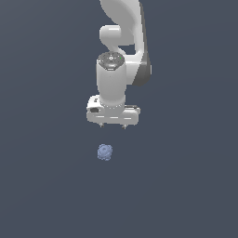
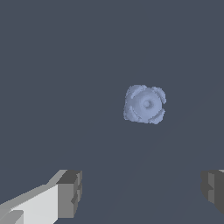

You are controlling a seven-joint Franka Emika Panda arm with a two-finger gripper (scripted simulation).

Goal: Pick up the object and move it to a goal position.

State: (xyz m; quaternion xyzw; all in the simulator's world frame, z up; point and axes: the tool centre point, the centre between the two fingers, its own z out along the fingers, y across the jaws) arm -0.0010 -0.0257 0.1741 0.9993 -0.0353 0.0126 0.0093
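The object (image 1: pixel 105 152) is a small pale periwinkle-blue lump with a bumpy outline, lying on the dark floor. In the wrist view the object (image 2: pixel 145 104) shows a round centre and lobed rim. My white gripper (image 1: pixel 113 126) hangs above it, a little toward the exterior view's right, not touching it. The gripper (image 2: pixel 142 192) is open, its two grey fingertips (image 2: pixel 70 192) wide apart with nothing between them. The object lies ahead of the gap, outside the fingers.
A plain dark grey-blue surface (image 1: pixel 186 186) fills both views. The white arm (image 1: pixel 123 42) rises out of the exterior view's upper edge. No goal marker shows.
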